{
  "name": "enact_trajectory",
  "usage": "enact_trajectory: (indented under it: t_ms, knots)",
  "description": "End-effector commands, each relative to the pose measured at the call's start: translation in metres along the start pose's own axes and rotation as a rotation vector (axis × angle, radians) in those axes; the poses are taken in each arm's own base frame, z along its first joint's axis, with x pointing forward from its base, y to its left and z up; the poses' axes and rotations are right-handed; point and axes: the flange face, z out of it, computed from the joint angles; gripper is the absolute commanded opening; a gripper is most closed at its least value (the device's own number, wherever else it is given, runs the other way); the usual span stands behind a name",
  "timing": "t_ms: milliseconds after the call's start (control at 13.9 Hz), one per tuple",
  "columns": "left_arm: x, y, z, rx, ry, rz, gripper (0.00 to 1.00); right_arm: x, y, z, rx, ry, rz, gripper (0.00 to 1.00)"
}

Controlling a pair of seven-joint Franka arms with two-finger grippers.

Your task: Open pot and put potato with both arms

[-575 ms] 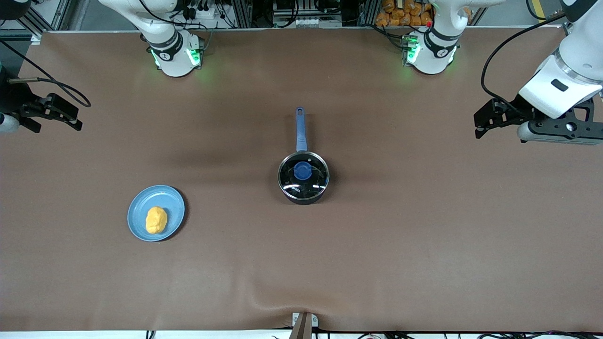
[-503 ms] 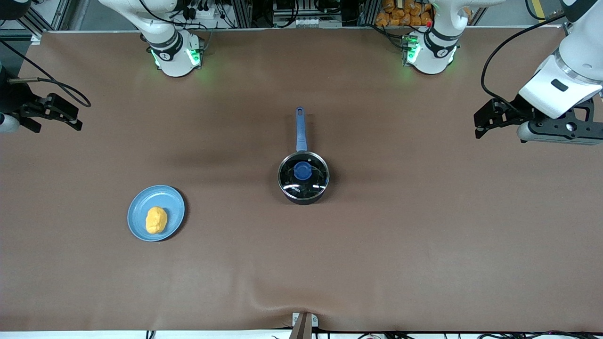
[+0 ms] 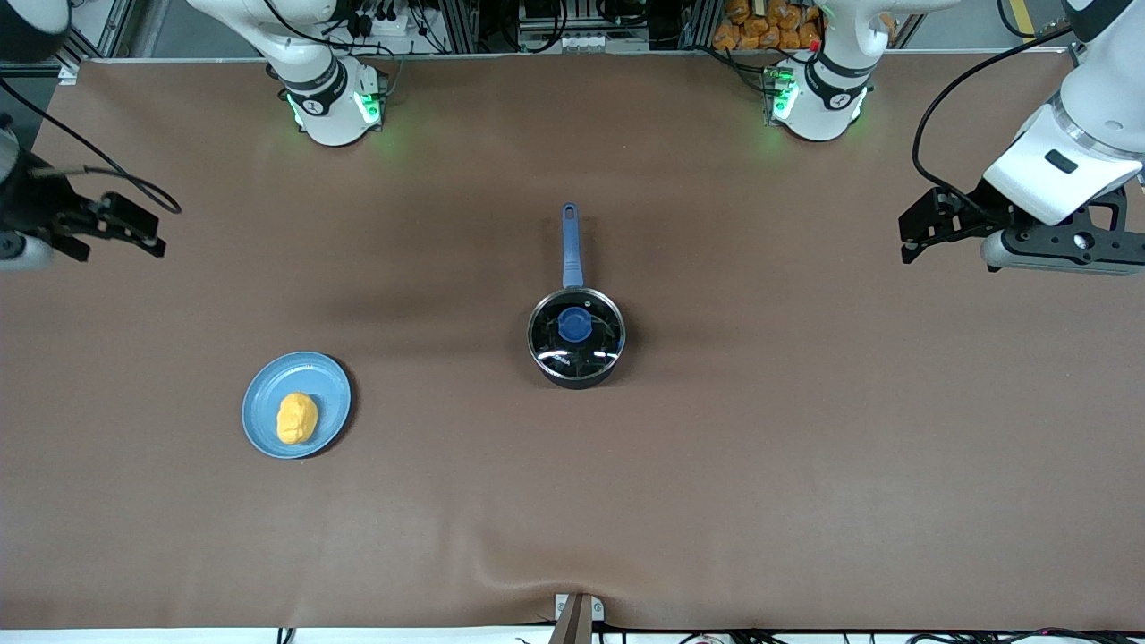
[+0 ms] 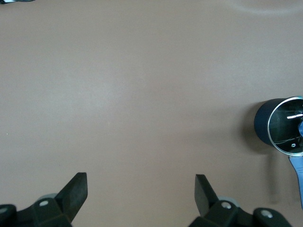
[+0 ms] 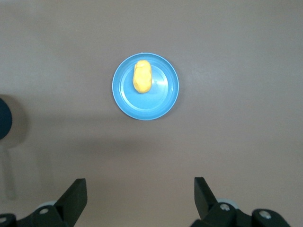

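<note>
Pot (image 3: 576, 337) mid-table, lid (image 3: 575, 333) on. Potato (image 3: 296, 418) on blue plate (image 3: 324, 385), toward right arm's end. Right gripper (image 5: 140, 201) nearest potato, fingers spread, empty. Left gripper (image 4: 141, 195) over left arm's end, spread, empty, closer to lid.

A glossy clear glass lid (image 3: 576, 334) catches white glints on the black pot (image 3: 576, 340) with its smooth blue handle (image 3: 571, 243), set on a matt brown table covering (image 3: 805, 465), creased at its edge nearest the front camera.
</note>
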Motion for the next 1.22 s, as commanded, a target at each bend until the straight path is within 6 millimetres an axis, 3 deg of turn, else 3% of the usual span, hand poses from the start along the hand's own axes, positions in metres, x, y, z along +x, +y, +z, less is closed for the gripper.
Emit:
enact_trajectory:
  t_ms: [0,216,503,647,863,1150]
  knots:
    - [-0.004,0.001,-0.003,0.024,0.011,0.017,1.00,0.029,0.003,0.043,0.025,-0.015,0.011,1.00]
    - [-0.005,0.006,0.002,0.025,0.001,0.025,1.00,0.056,0.006,0.093,0.034,-0.020,0.013,1.00]
    - [-0.005,0.012,0.004,0.022,-0.004,0.037,1.00,0.093,0.000,0.174,0.044,0.011,0.004,1.00]
    - [-0.006,0.026,0.005,0.020,-0.005,0.058,1.00,0.107,0.000,0.213,0.048,0.034,0.005,1.00]
    - [-0.008,0.067,0.018,0.016,-0.025,0.095,1.00,0.120,-0.006,0.262,0.053,0.065,0.005,1.00]
    - [-0.010,0.156,0.057,0.008,-0.046,0.034,1.00,0.125,-0.012,0.324,0.058,0.095,0.007,1.00]
